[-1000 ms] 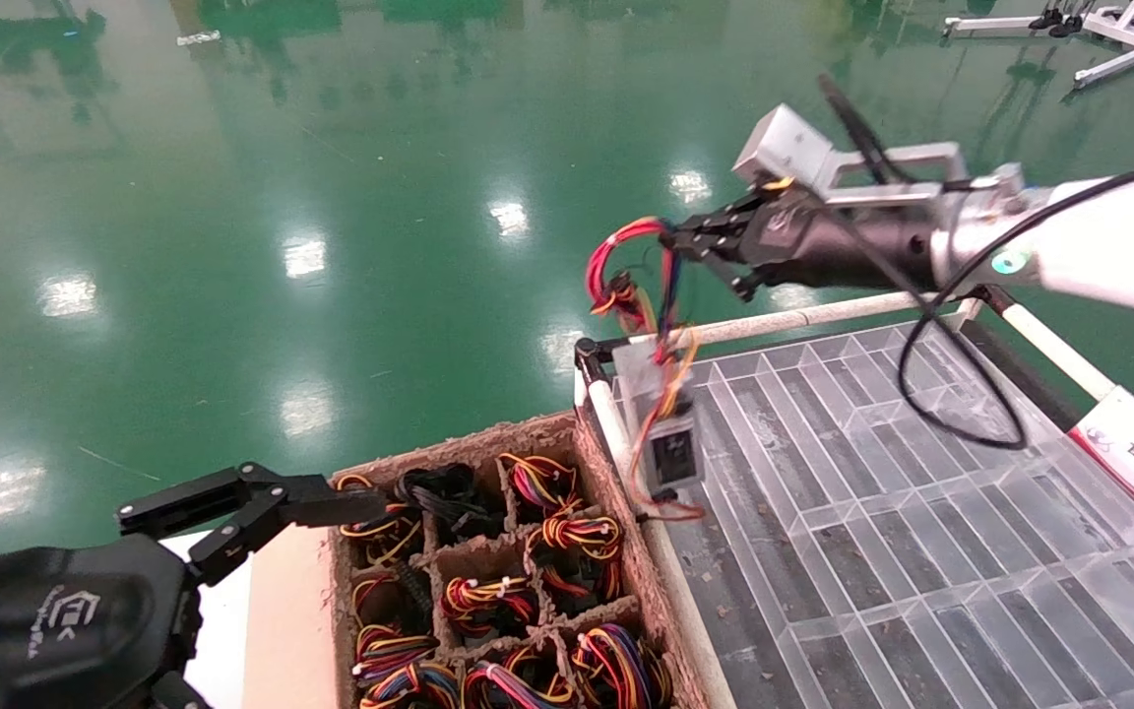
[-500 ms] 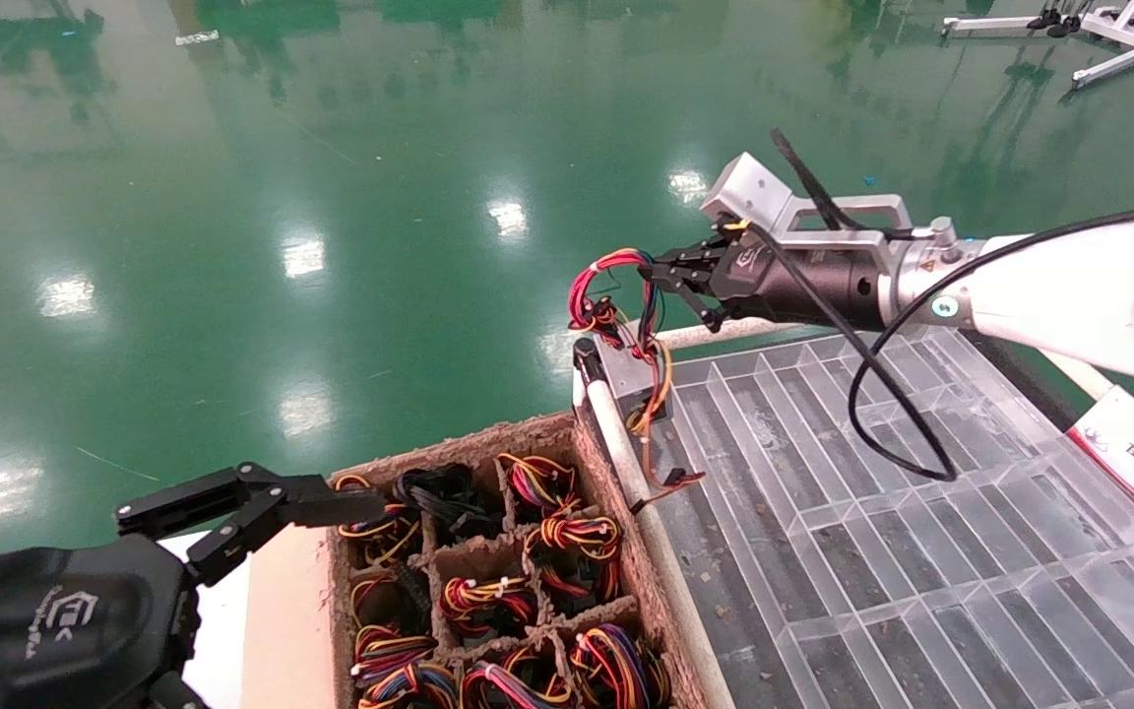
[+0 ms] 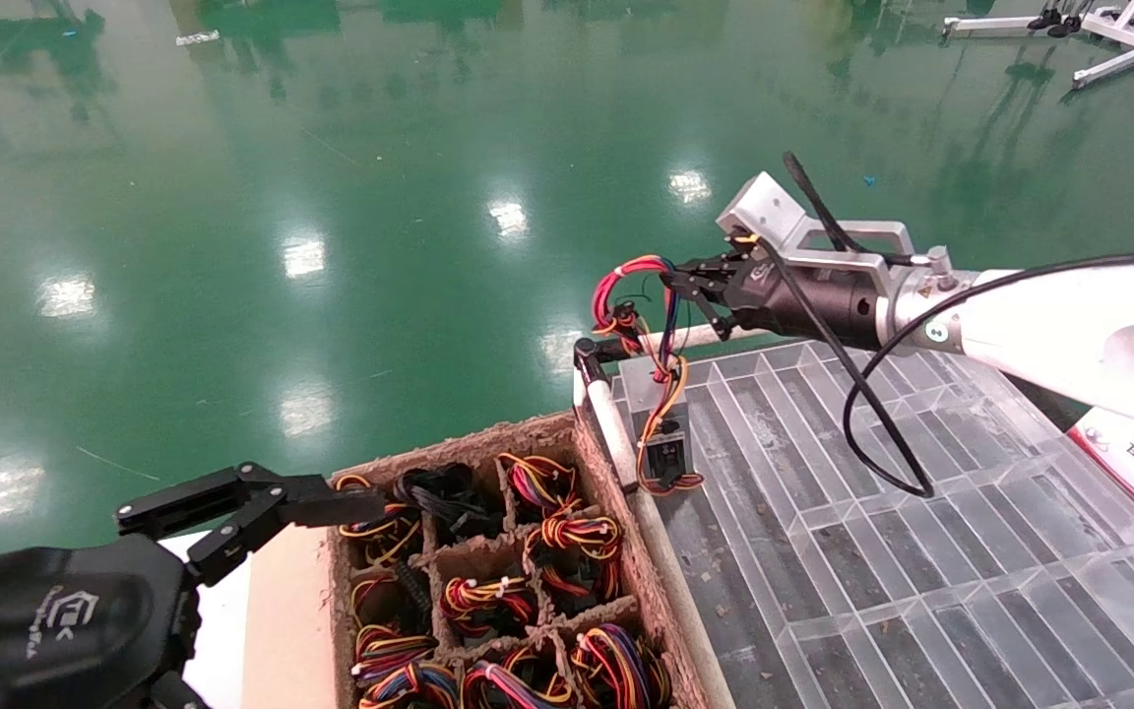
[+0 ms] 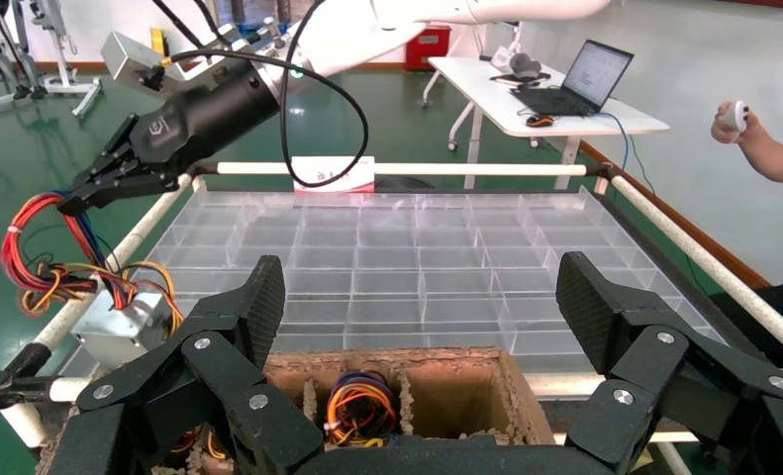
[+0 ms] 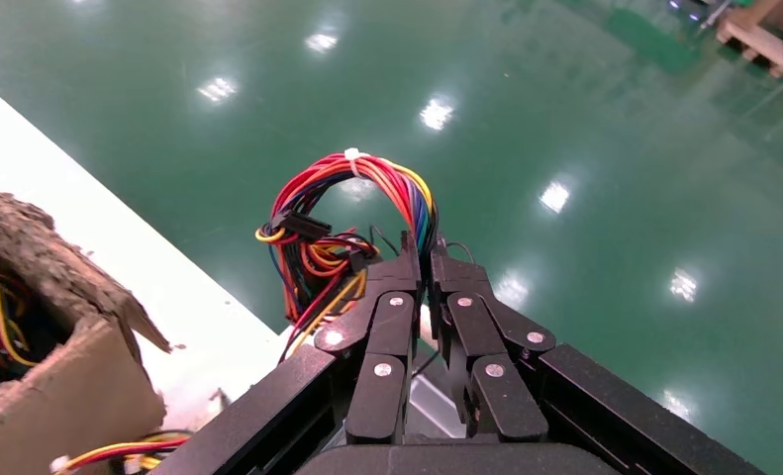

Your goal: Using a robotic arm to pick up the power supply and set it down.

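Right gripper point(image 3: 677, 288) clamped on the wire loop only — power supply point(image 3: 661, 433) dangling below, at the clear tray's point(image 3: 921, 551) near corner beside the cardboard crate point(image 3: 616, 512). Risk: swing, rail snag, wire slip. Left gripper point(image 4: 422, 327) parked, spread wide.

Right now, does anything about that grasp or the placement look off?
Yes. The right gripper pinches only the wire bundle, so the power supply dangles by its leads, tilted, at the clear tray's corner beside the cardboard box.
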